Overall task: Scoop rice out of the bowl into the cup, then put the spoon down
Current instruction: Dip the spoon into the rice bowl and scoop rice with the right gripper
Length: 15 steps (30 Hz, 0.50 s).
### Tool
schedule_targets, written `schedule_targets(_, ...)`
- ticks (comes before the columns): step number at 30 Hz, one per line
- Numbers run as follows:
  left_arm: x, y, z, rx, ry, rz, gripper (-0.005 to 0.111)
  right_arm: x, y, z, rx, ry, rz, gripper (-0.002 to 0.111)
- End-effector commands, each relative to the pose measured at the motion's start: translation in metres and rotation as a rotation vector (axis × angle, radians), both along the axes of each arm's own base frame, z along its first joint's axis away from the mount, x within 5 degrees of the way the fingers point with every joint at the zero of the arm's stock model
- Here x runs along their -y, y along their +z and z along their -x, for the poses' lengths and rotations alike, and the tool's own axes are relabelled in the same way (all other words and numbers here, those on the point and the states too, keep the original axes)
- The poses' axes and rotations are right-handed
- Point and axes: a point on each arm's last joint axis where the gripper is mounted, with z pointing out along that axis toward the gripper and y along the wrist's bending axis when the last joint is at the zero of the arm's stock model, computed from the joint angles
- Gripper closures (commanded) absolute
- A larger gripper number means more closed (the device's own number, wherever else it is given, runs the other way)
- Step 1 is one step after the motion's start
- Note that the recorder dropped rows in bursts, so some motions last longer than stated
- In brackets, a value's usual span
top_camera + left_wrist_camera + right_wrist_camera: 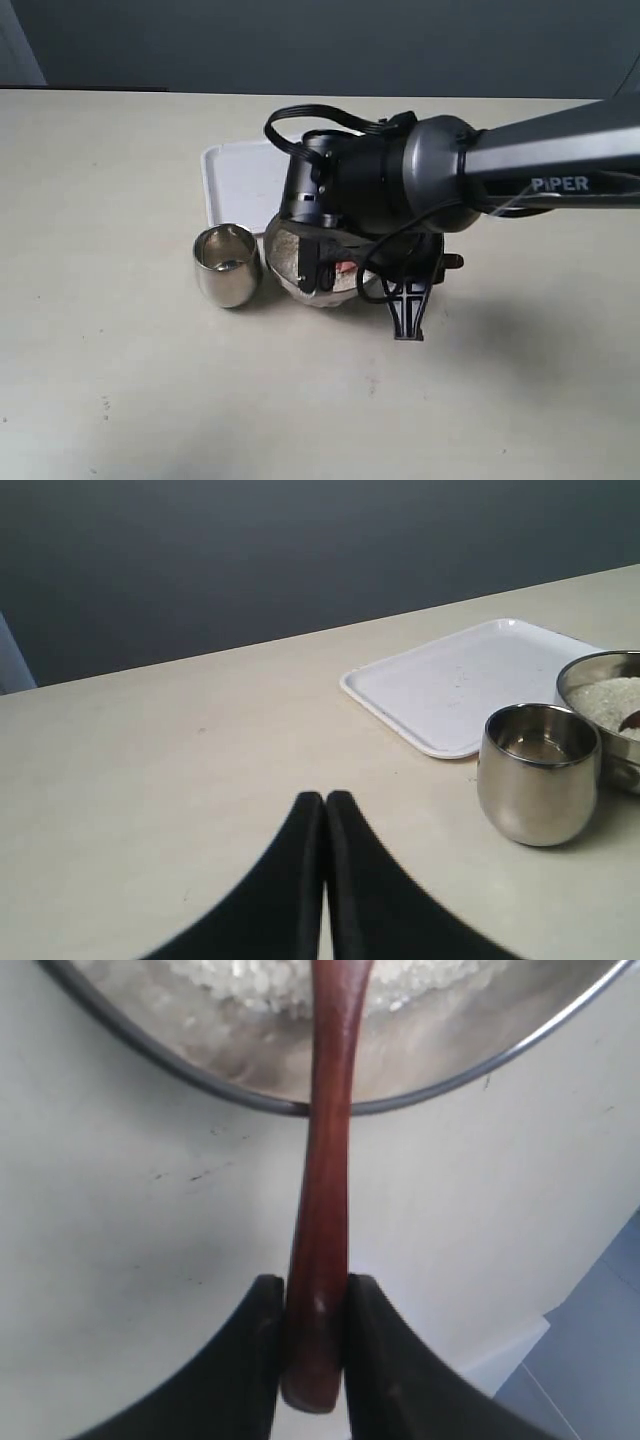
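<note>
Wooden and slim, the spoon [325, 1190] looks light, stiff and smooth. The right tool [315, 1300] clamps its handle end, and the head crosses the bowl [200, 1082] rim into the rice [250, 980]. A firm pinch should stop it twisting. The left tool [325, 815] hangs pressed together, empty, short of the cup [538, 780].

Surface: matte beige tabletop [100, 400], faintly speckled | Backdrop: plain dark blue-grey wall [300, 40] | Far left: pale panel edge [15, 50] | Light: soft, diffuse, weak shadows

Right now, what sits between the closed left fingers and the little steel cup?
Nothing: in the left wrist view, only bare tabletop separates the left fingers from the steel cup; the white tray lies farther back.
</note>
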Motion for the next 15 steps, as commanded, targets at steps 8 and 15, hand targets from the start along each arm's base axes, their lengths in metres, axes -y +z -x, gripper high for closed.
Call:
schedule_targets(8,0.0,0.002,0.0,0.019,-0.001,0.01,0.106,-0.004,0.025,0.001,0.01,-0.027,-0.098,0.109)
schedule_targets(15,0.0,0.002,0.0,0.019,-0.001,0.01,0.106,-0.005,0.032,-0.006,-0.077,-0.111,-0.19,0.109)
